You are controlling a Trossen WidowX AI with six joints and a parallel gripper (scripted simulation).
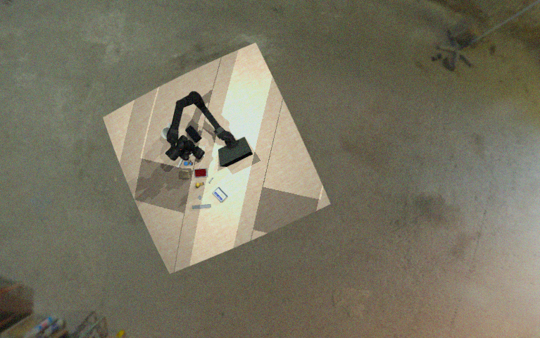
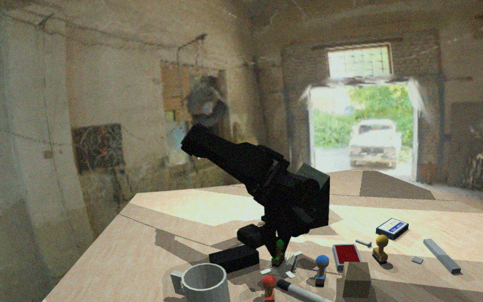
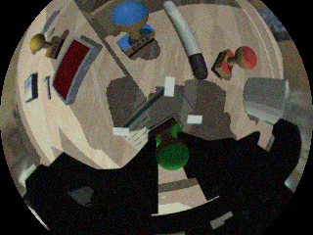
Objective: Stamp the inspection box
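In the exterior view the frame cuts off the grey mug (image 1: 165,133) (image 2: 210,282) (image 3: 266,98) near the bench (image 1: 218,239) (image 2: 97,254) (image 3: 254,29) edge. Beyond, the gripper (image 1: 185,155) (image 2: 278,258) (image 3: 166,137) clasps the green-knobbed stamp (image 2: 280,245) (image 3: 172,154), presumably PASS, its face hidden, over the partly covered card (image 2: 289,257) (image 3: 141,137). The red pad (image 1: 200,172) (image 2: 347,254) (image 3: 73,70) sits apart; past the far edge, a pale vehicle (image 2: 374,143) blurs in daylight

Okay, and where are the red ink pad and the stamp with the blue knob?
Red ink pad (image 1: 200,172) (image 2: 347,253) (image 3: 71,69): top, exterior and wrist views, on its red surface.
Blue-knobbed stamp (image 2: 322,260) (image 3: 130,14): exterior and wrist views, on its knob.
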